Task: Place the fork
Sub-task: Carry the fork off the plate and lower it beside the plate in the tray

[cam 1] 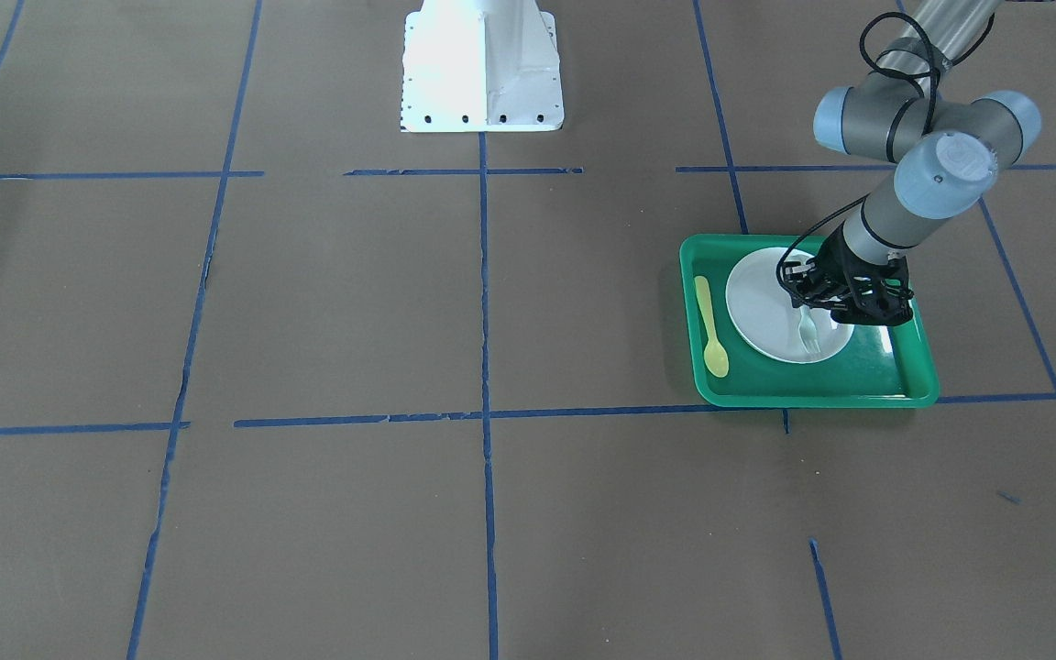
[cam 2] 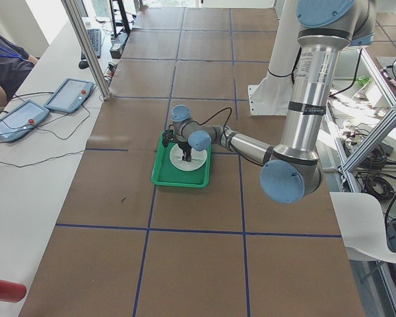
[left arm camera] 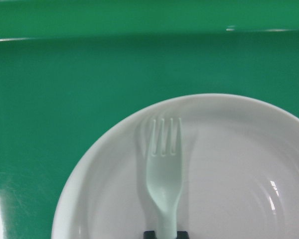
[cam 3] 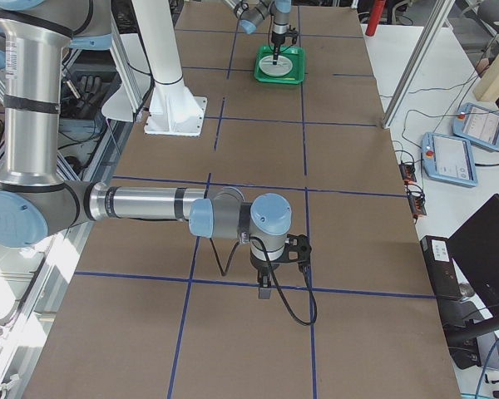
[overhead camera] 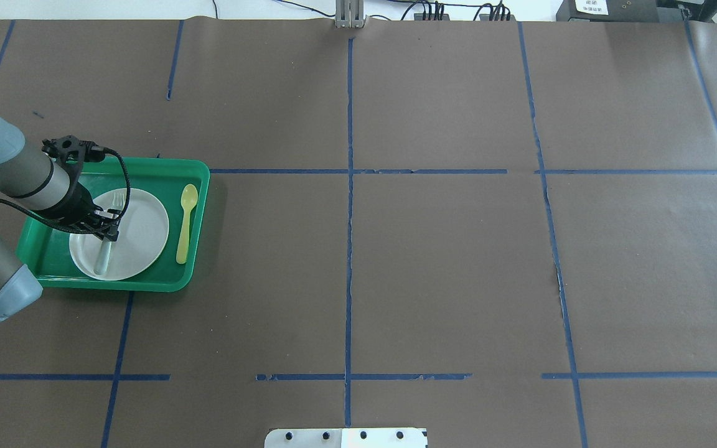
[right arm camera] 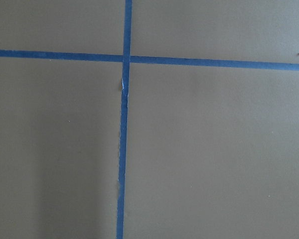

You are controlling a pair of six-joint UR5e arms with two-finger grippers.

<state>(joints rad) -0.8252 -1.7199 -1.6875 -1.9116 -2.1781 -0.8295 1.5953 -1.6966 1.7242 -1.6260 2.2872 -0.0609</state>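
Observation:
The pale whitish-green fork (left arm camera: pixel 164 174) lies lengthwise over the white plate (left arm camera: pixel 239 174), tines pointing away from my wrist. My left gripper (left arm camera: pixel 165 234) is shut on the fork's handle, low over the plate; I cannot tell if the fork touches it. From overhead the left gripper (overhead camera: pixel 108 231) is over the plate's (overhead camera: pixel 140 230) left half, with the fork (overhead camera: pixel 104 256) sticking out both sides. The plate sits in a green tray (overhead camera: pixel 165 168). My right gripper (cam 3: pixel 266 289) hangs over bare table far from the tray; I cannot tell whether it is open or shut.
A yellow spoon (overhead camera: pixel 185 224) lies in the tray to the right of the plate, but to its left in the front view (cam 1: pixel 709 325). The white robot base (cam 1: pixel 482 64) stands mid-table edge. Blue tape lines cross the brown table.

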